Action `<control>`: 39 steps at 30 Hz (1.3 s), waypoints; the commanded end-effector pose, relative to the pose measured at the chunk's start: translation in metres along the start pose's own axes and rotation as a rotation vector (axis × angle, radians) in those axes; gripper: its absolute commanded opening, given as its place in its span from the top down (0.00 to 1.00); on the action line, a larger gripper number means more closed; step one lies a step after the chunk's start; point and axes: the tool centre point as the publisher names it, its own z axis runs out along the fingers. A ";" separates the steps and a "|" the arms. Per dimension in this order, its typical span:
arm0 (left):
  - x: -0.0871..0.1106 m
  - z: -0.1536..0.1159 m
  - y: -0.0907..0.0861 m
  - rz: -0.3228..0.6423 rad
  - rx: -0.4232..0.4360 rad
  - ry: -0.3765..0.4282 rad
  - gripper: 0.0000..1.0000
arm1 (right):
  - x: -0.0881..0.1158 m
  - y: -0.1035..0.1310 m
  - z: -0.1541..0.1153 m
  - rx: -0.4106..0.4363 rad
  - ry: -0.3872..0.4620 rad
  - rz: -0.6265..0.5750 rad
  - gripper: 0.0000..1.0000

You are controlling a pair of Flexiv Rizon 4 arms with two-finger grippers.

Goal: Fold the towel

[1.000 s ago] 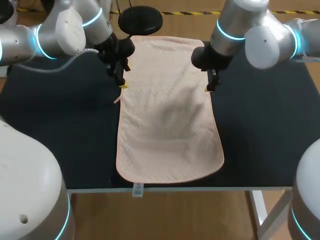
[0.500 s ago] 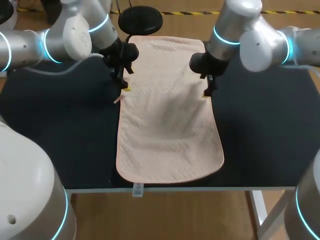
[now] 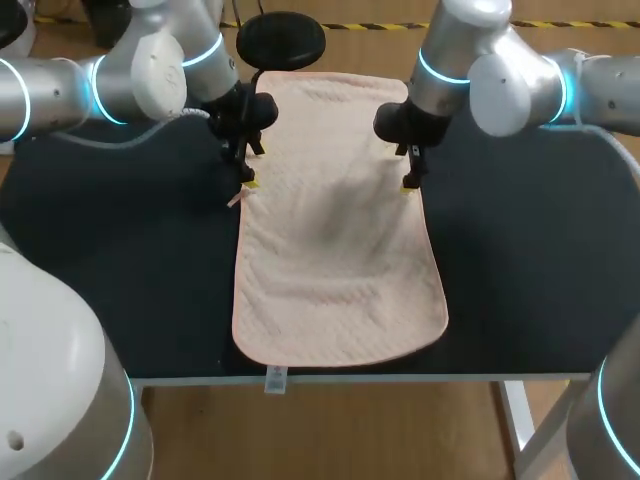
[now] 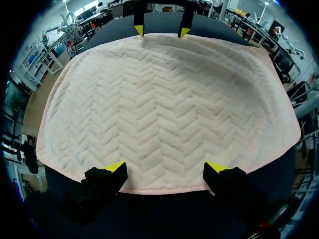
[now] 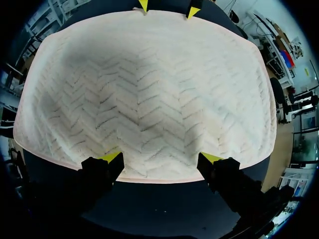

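Observation:
A pale pink towel (image 3: 335, 230) with a herringbone weave lies flat and lengthwise on the dark table (image 3: 120, 260). My left gripper (image 3: 247, 181) stands at the towel's left long edge, toward the far end. In the left wrist view the left gripper (image 4: 165, 167) is open, its yellow tips over the towel's (image 4: 159, 99) near hem. My right gripper (image 3: 407, 185) stands at the opposite long edge. It shows open in its own view, the right gripper (image 5: 160, 158) with both tips resting at the hem of the towel (image 5: 144, 84). Neither holds cloth.
Bare dark tabletop (image 3: 520, 250) stretches to either side of the towel. A small loop tag (image 3: 234, 200) sticks out from the towel's left edge just below my left gripper. The towel's white label hangs over the table's front edge.
Both grippers have come down and slightly inward onto the towel's long edges, the left from the left side and the right from the right. The towel has not moved.

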 end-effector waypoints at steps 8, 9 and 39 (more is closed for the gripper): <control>-0.006 0.022 0.005 -0.025 -0.003 0.042 0.00 | -0.003 0.000 0.011 0.006 0.031 -0.005 0.00; -0.006 0.022 0.005 -0.025 0.001 0.041 0.00 | -0.003 0.000 0.011 0.005 0.033 -0.005 0.00; 0.015 0.003 0.002 -0.015 0.025 0.011 1.00 | 0.017 0.001 -0.008 -0.003 0.035 -0.053 1.00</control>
